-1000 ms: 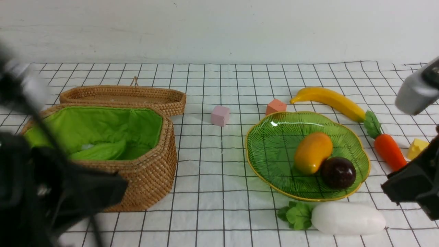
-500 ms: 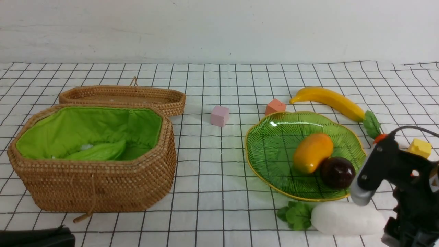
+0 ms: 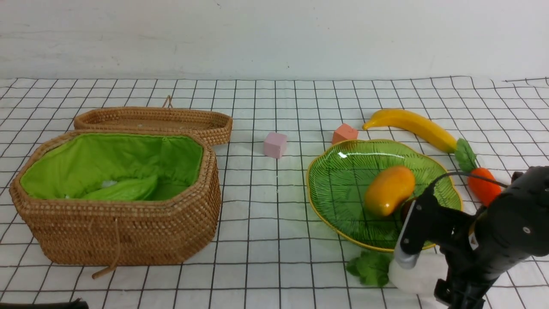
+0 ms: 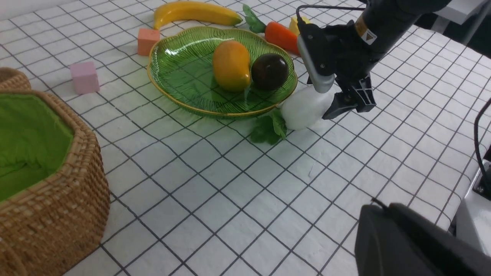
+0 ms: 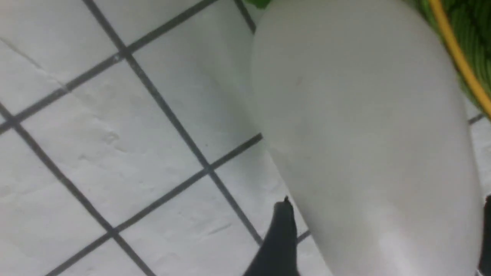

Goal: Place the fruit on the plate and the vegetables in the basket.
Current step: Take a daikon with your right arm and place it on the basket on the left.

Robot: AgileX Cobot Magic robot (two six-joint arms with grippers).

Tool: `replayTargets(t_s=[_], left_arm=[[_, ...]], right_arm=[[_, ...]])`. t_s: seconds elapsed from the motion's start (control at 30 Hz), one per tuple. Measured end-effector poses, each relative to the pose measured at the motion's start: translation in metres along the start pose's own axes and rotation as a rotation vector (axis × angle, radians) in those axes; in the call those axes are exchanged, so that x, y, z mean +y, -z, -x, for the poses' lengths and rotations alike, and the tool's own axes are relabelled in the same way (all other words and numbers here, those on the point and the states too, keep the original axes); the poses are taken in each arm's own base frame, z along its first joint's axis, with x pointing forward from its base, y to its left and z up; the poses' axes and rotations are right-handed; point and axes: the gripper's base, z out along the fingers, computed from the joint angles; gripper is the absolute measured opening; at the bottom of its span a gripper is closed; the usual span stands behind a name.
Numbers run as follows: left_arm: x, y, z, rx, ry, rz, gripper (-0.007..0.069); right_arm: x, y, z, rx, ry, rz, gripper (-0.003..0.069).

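Observation:
The white radish (image 3: 411,275) with green leaves (image 3: 369,268) lies on the cloth just in front of the plate (image 3: 339,180). My right gripper (image 5: 385,214) is open and straddles the radish (image 5: 364,115), one finger on each side. On the plate rest the mango (image 3: 388,190) and the mangosteen (image 4: 269,71), which the right arm mostly hides in the front view. Behind the plate lies the banana (image 3: 411,124), and right of it the carrot (image 3: 482,186). The basket (image 3: 128,231) at the left holds the green gourd (image 3: 124,189). My left gripper (image 4: 378,209) is shut and empty near the table's front edge.
The flat woven lid (image 3: 154,120) lies behind the basket. A pink cube (image 3: 275,144) and an orange cube (image 3: 344,133) sit between basket and plate. A yellow cube (image 4: 293,25) is beside the carrot.
My right arm came down and leftward over the radish and its jaws opened wide. My left arm drew back out of the front view. The radish has not moved.

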Motion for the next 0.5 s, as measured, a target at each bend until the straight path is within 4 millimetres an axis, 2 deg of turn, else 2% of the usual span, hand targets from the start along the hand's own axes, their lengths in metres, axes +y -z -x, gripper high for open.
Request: replayTargets(t_s=[0.07,0.23,0.5], left_arm=[[-0.0002,0.0000,-0.0015,0.017,0.000,-0.002,-0.0013],[-0.0004,0.0000,-0.0018,0.020,0.003,-0.004,-0.0013],[-0.0007,0.0000,-0.0018,0.020,0.006,-0.007,-0.0013]], right_arm=[[0.0012,-0.0088,0.0000,0.020,0.033,0.017,0.0601],[0.0027,-0.0133,0.0003,0.026,0.063,0.034,0.0531],[0.0047,-0.0131,-0.0013,0.042,0.052,0.056,0.0526]])
